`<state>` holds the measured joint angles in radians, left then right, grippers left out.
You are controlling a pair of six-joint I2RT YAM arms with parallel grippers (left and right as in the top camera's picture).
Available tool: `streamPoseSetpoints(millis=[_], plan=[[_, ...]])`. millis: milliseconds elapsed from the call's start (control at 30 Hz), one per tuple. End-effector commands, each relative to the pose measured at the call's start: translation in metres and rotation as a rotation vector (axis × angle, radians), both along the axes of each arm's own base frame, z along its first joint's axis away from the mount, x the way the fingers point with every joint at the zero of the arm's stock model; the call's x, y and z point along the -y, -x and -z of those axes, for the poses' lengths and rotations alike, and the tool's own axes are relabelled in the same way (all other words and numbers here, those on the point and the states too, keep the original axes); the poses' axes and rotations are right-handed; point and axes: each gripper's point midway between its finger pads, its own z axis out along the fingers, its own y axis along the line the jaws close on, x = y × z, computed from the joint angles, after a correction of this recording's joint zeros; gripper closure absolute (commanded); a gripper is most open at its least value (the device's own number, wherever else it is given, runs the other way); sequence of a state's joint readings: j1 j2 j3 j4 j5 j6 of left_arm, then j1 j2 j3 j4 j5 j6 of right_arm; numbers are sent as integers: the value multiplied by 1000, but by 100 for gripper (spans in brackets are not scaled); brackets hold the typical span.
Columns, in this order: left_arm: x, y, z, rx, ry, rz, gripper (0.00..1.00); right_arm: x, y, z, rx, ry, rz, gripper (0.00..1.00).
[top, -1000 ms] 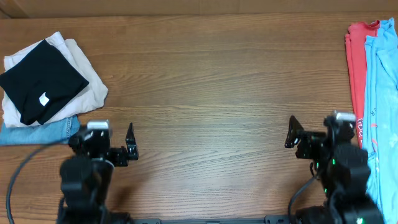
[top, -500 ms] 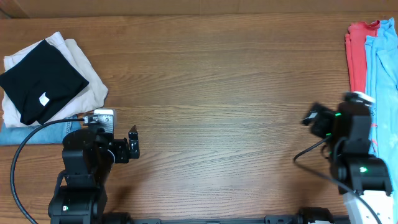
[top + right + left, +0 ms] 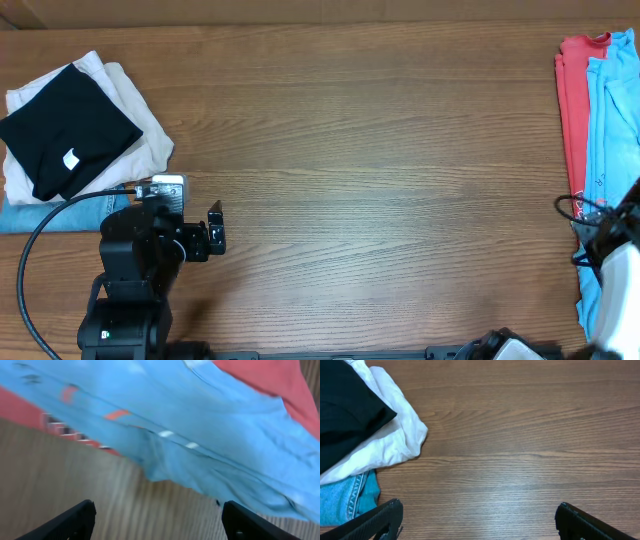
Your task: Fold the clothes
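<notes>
A light blue garment (image 3: pixel 612 110) lies unfolded at the table's right edge over a red garment (image 3: pixel 572 90). In the right wrist view the blue cloth (image 3: pixel 200 430) fills the top, with red cloth (image 3: pixel 270 380) beyond it. My right gripper (image 3: pixel 157 520) is open and empty over the blue cloth's edge; in the overhead view only the arm (image 3: pixel 610 250) shows at the right edge. My left gripper (image 3: pixel 477 520) is open and empty above the wood, right of the folded pile; it also shows in the overhead view (image 3: pixel 213 232).
A folded pile sits at the far left: a black garment (image 3: pixel 65 130) on white or cream ones (image 3: pixel 140 125) on a blue denim piece (image 3: pixel 60 212). The pile shows in the left wrist view (image 3: pixel 365 425). A black cable (image 3: pixel 40 250) loops beside the left arm.
My right arm swung from the table's front right toward the right edge, over the blue garment. The left arm shifted slightly forward at first, then stayed still.
</notes>
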<state>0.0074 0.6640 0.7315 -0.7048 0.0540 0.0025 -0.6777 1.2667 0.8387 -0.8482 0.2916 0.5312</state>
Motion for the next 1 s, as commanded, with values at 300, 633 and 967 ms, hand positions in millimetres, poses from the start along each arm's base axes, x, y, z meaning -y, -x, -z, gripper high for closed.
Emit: streamPoseSetpoints(millis=[300, 633, 967], plan=[[2, -2, -13, 32, 19, 4, 0, 24, 9, 61, -102, -117, 156, 22], [2, -2, -13, 32, 19, 4, 0, 31, 0, 62, -65, -94, 162, 44], [2, -1, -11, 25, 19, 4, 0, 30, 2, 71, -57, -87, 162, 43]])
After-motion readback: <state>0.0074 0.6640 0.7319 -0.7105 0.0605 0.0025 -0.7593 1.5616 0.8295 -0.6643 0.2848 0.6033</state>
